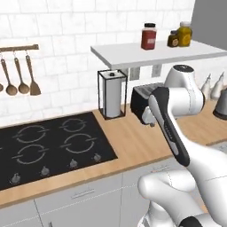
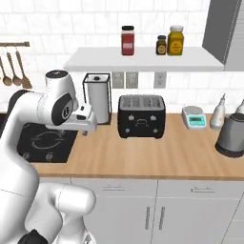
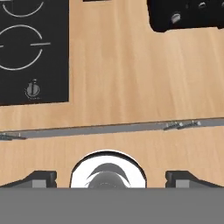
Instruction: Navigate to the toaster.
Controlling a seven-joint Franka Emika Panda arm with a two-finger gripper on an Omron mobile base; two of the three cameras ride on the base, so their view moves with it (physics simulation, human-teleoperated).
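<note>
The gripper (image 3: 110,177) hangs above the near edge of the wooden counter (image 2: 157,157), jaws spread wide and empty. The cooktop (image 1: 48,146) lies at left. Farther back, the toaster (image 2: 141,116) stands against the wall, just right of the paper-towel holder (image 2: 97,97), below the shelf (image 2: 143,59).

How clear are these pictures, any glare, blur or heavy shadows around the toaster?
Right base view: the toaster is sharp and evenly lit, with only a soft shadow on the counter. Left base view: slightly soft, and the arm covers much of the toaster. Hand view: flat light, no glare; the toaster sits cut off at the top edge, with the claw open.
</note>
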